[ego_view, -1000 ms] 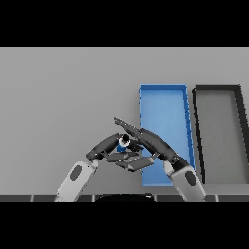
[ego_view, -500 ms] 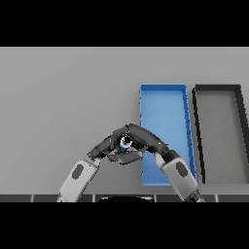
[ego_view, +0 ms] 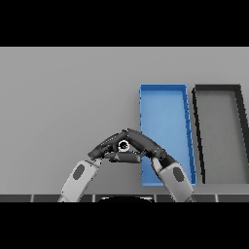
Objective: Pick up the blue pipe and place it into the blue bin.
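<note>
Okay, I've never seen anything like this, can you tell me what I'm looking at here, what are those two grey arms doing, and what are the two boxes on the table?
This is a humanoid robot seen from its own head, looking down at a grey table. Its two white and grey arms come up from the bottom edge, and each ends in a dark hand.

The left hand and the right hand meet in the middle, just left of the boxes. Between them sits a small round thing with a white edge, probably the end of the blue pipe. The right hand's fingers seem curled over it; the left hand's grip is too hidden to judge.

The boxes are two long open trays side by side: a blue bin next to the hands, and a dark bin to its right. Nothing shows inside either.
</note>
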`<state>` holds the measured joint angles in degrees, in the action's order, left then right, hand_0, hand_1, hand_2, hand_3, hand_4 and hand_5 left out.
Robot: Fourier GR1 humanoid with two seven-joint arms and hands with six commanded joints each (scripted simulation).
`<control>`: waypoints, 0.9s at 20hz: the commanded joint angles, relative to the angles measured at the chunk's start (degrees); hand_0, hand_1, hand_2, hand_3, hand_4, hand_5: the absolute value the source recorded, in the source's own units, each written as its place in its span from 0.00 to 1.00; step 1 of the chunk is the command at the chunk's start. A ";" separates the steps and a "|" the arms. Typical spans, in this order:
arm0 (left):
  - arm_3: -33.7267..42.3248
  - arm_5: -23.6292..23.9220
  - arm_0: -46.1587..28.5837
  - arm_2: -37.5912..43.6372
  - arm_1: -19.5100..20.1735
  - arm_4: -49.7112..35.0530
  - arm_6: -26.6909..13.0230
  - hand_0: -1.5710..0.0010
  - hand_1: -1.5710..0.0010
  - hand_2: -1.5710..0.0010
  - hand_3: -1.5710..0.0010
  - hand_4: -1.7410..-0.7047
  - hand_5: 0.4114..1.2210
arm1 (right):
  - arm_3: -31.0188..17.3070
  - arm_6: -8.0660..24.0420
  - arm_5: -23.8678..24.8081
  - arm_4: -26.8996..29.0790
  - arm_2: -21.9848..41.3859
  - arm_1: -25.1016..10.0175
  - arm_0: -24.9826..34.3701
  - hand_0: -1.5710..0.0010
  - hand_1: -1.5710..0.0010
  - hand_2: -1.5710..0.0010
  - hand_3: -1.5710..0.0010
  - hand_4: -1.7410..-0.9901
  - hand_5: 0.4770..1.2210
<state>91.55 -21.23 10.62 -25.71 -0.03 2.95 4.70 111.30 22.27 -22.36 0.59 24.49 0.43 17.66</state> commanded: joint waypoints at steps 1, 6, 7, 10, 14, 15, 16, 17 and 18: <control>0.32 0.10 -0.06 0.21 0.21 -0.23 -0.90 0.00 0.00 0.01 0.09 0.01 1.00 | -0.09 0.65 0.06 0.48 -0.37 0.94 0.00 0.03 0.03 0.03 0.04 0.33 0.92; 0.54 0.89 -0.63 -0.43 0.61 2.13 -0.14 0.25 0.30 0.32 0.46 0.22 1.00 | -0.05 0.85 -0.13 -1.31 -1.31 3.52 -1.16 0.01 0.01 0.01 0.01 0.33 0.97; 0.36 0.45 0.00 -0.31 0.91 2.91 -0.37 0.40 0.44 0.46 0.57 0.32 1.00 | 0.17 0.81 -0.46 -1.29 -1.66 3.75 -1.13 0.01 0.01 0.01 0.01 0.33 0.98; -0.52 -2.92 0.01 -0.07 1.35 4.02 -0.09 0.69 0.71 0.72 0.78 0.54 0.91 | 0.49 2.22 -0.78 -2.57 -2.00 4.43 -1.39 0.00 0.00 0.00 0.00 0.32 0.99; -0.96 -3.66 0.91 1.28 2.04 3.24 -5.39 0.87 0.88 0.89 0.91 0.68 0.54 | 0.13 -0.38 -1.37 -3.40 -2.97 6.00 -0.99 0.00 0.00 0.00 0.00 0.32 1.00; -0.68 -3.98 0.28 1.24 2.42 3.01 -6.39 0.90 0.91 0.91 0.93 0.70 0.46 | 0.44 -1.13 -1.24 -3.77 -3.18 6.21 -0.76 0.00 0.00 0.00 0.00 0.32 1.00; -0.99 -3.37 0.61 1.04 1.92 3.61 -6.25 0.92 0.93 0.93 0.94 0.72 0.39 | 0.74 -2.11 -1.63 -4.35 -2.79 5.94 -1.76 0.00 0.00 0.00 0.00 0.32 1.00; -1.25 -3.21 0.16 0.76 1.72 3.91 -5.58 0.94 0.94 0.94 0.95 0.74 0.33 | 0.59 -2.22 -1.87 -4.84 -2.99 5.76 -1.99 0.00 0.00 0.00 0.00 0.32 1.00; -1.51 -3.05 -0.32 0.88 1.24 3.46 -6.89 0.95 0.95 0.95 0.96 0.74 0.28 | 0.14 -2.08 -1.82 -5.11 -2.79 6.53 -1.93 0.00 0.00 0.00 0.00 0.32 1.00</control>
<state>90.03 -24.28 10.29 -24.84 1.21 6.42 -2.24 111.43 20.26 -24.28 -4.56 21.72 6.99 15.73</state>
